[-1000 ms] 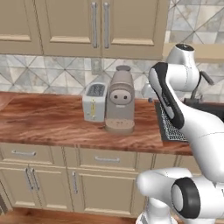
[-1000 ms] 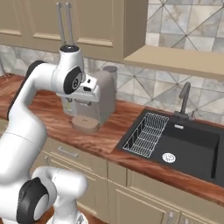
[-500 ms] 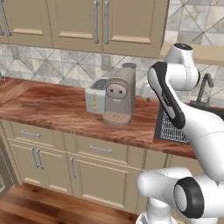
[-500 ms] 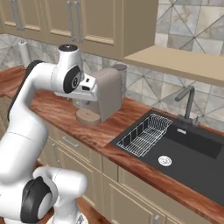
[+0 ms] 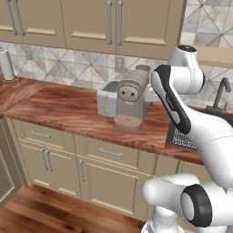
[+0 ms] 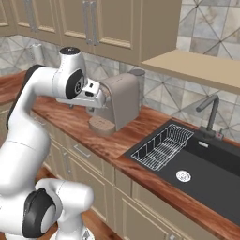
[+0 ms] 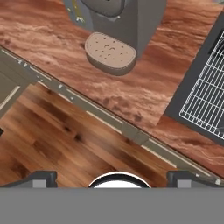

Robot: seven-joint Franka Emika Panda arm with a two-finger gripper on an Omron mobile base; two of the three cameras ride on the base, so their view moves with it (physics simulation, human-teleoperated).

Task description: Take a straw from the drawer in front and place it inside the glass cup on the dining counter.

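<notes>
My pincer [image 7: 111,177] hangs with fingers spread apart, holding nothing, at the frame's bottom; the coffee machine [image 7: 116,26] stands on the tabletop [image 7: 144,94] at upper centre.

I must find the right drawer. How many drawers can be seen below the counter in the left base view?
3. One drawer is at the left, one is in the middle below the coffee machine, and a narrow one is partly hidden behind the arm. More may be hidden.

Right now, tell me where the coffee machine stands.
The coffee machine stands on the wooden worktop, against the toaster on its left in the left base view, with the sink off to its right.
</notes>
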